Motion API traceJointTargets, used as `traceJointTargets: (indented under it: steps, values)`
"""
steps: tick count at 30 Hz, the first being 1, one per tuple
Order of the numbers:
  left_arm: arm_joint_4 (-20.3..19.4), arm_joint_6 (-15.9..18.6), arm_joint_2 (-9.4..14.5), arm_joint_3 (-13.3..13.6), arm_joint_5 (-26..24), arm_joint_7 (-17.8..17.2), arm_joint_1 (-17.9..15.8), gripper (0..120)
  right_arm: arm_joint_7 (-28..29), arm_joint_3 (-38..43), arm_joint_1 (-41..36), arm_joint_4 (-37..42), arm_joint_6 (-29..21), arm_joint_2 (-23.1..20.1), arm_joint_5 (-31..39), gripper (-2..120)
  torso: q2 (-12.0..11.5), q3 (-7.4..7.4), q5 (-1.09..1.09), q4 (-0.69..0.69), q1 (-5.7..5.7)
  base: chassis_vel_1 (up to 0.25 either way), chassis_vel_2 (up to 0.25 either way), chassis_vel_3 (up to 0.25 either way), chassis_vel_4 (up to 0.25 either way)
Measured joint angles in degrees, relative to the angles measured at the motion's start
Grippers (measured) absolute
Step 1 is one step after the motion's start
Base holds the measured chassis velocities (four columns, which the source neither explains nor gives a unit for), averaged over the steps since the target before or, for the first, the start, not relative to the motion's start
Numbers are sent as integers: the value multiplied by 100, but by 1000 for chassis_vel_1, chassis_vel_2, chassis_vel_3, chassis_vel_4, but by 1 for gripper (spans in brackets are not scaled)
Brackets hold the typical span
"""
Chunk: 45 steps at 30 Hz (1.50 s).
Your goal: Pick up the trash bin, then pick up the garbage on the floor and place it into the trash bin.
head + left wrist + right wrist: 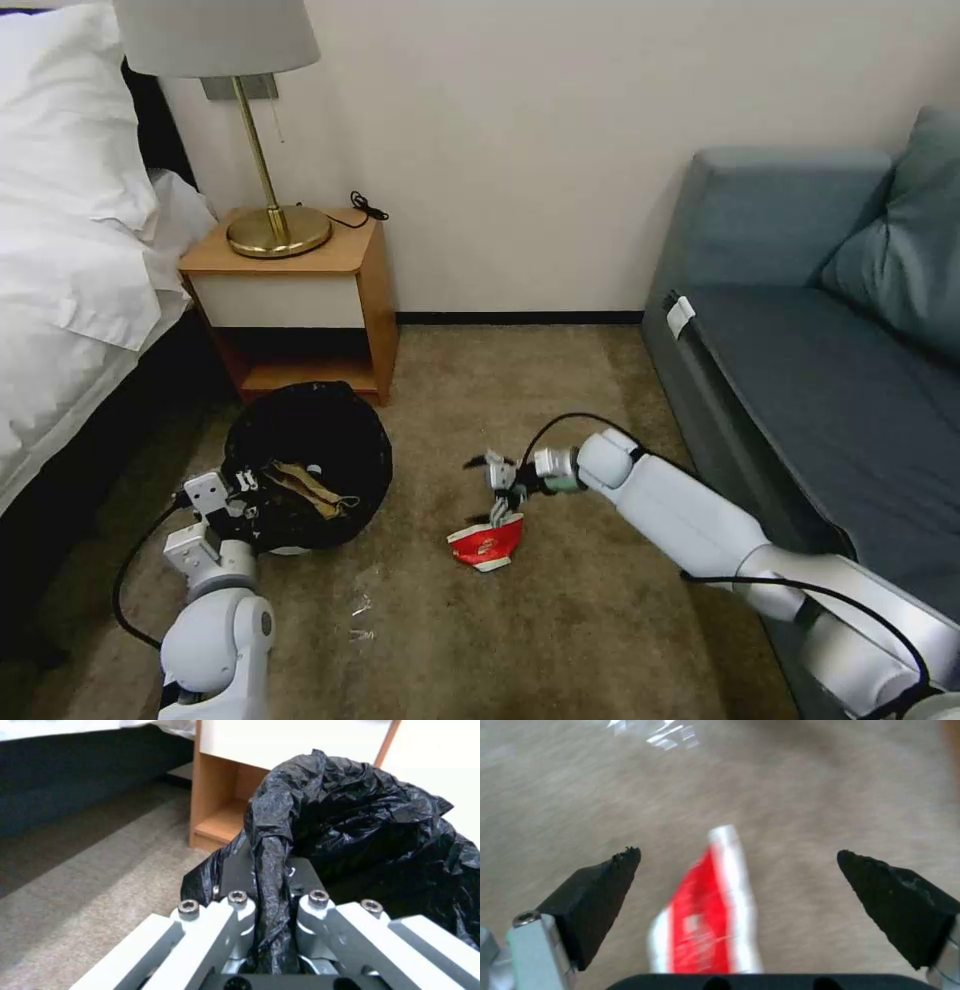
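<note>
**K:** Jaws status? Left gripper [272,915] looks pinched tight on the bag-covered rim of the trash bin [310,455].

**M:** Confirmed. Black liner is squeezed between its fingers [235,907] in the left wrist view. Right gripper [497,490] is spread wide, nothing between the pads [605,885].

**K:** Layout, big stuff first?

**M:** Bed [70,220] on the robot's left, blue sofa [800,340] on its right, nightstand [300,300] with a brass lamp [270,200] against the wall between them. Tan carpet [560,620] in front.

**K:** Bin position?

**M:** Just in front of the nightstand, near the bed side. Brown-yellow litter [300,487] is lying inside it.

**K:** Remaining garbage?

**M:** Crushed red-and-white cup [487,543] on the carpet, right of the bin and well apart from it. Right gripper hangs directly over the cup, pads either side of it in the right wrist view; can't tell if they touch. Clear plastic scraps [360,605] lie near the cup, on the robot's side of the bin.
</note>
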Motion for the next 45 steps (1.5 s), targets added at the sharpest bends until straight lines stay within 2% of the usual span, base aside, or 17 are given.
traceJointTargets:
  steps: [4, 14, 27, 30, 32, 33, 35, 36, 38, 41, 43, 45]
  values:
    - [-20, 2, -39, 85, 5, 9, 27, 5, -247, 75, -55, -144, 34, 68, -137, 100, 0, 0, 0, 0, 0, 0, 0, 0, 0]
    - [-108, 2, -75, 212, 47, 6, 83, 5, -183, 140, 45, -842, 215, 498, -403, 100, 0, 0, 0, 2, 0, 0, 0, 0, 0]
    - [-157, -57, -67, 190, 47, -1, 229, 5, -60, 287, -141, -1482, 467, 753, -795, 99, 0, 0, 0, 1, 0, 0, 0, 0, 0]
    - [-157, -76, -72, 189, 46, -2, 241, 5, 6, 294, -140, -1556, 489, 757, -784, 92, 1, 0, 0, 1, 0, 0, 0, 0, 0]
    - [-157, -79, -69, 187, 39, -3, 240, 5, 53, 303, -133, -1597, 493, 746, -768, 81, 1, 0, 0, 1, 0, 0, 0, 0, 0]
    - [-157, -79, -69, 187, 39, -3, 240, 5, 53, 303, -133, -1597, 493, 746, -768, 81, 1, 0, 0, 1, 0, 0, 0, 0, 0]
    - [-147, -89, -69, 188, 34, -4, 226, 5, 146, 352, -114, -1691, 509, 741, -717, 70, 1, 0, 0, 1, 0, 0, 0, 0, 0]
    - [-147, -89, -69, 188, 34, -4, 226, 5, 146, 352, -114, -1691, 509, 741, -717, 70, 1, 0, 0, 1, 0, 0, 0, 0, 0]
    - [-128, -93, -71, 199, 34, -6, 220, 5, 205, 372, -106, -1750, 526, 731, -703, 58, 1, 0, 0, 1, 0, 0, 0, 0, 0]
    - [-127, -95, -72, 200, 34, -6, 219, 5, 226, 384, -103, -1785, 542, 734, -706, 53, 1, 0, 0, 1, 0, 0, 0, 0, 0]
    - [-128, -96, -70, 200, 34, -12, 219, 5, 284, 416, -100, -1889, 587, 751, -703, 40, 1, 0, 0, 1, 0, 0, 0, 0, 0]
    - [-128, -97, -70, 197, 34, -13, 218, 5, 289, 417, -100, -1893, 588, 751, -700, 37, 1, 0, 0, 1, 0, 0, 0, 0, 0]
